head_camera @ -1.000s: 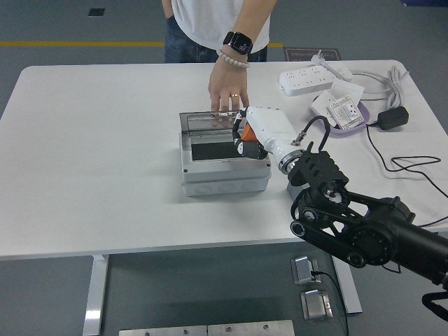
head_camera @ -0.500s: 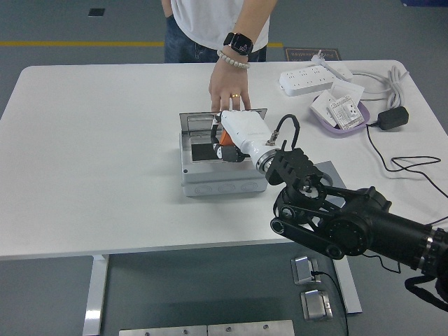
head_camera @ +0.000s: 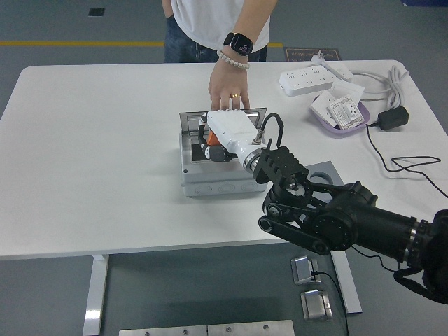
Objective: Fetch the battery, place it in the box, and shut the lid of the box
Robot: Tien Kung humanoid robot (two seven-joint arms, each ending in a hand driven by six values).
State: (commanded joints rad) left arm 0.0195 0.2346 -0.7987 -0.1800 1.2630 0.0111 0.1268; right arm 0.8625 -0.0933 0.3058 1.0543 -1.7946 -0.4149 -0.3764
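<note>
A grey box (head_camera: 222, 185) stands open in the middle of the white table (head_camera: 91, 161). Its clear lid (head_camera: 190, 120) stands up at the far edge. A person's hand (head_camera: 227, 89) rests on the lid's top edge. My right hand (head_camera: 214, 145), white-backed, reaches in from the right and hangs over the box's inside. Its fingers are curled on a small orange and black thing, the battery (head_camera: 211, 141), low inside the box. The fingers are mostly hidden under the hand's back. My left arm is out of view.
A white power strip (head_camera: 306, 79) lies at the back right. A purple tray (head_camera: 337, 128) with a white device, a black adapter (head_camera: 392, 117) and loose cables (head_camera: 413, 166) lie to the right. A grey plate (head_camera: 321, 171) lies under my forearm.
My right hand has moved left across the box with the battery, from its right edge to over its left part. The person's hand has stayed on the lid.
</note>
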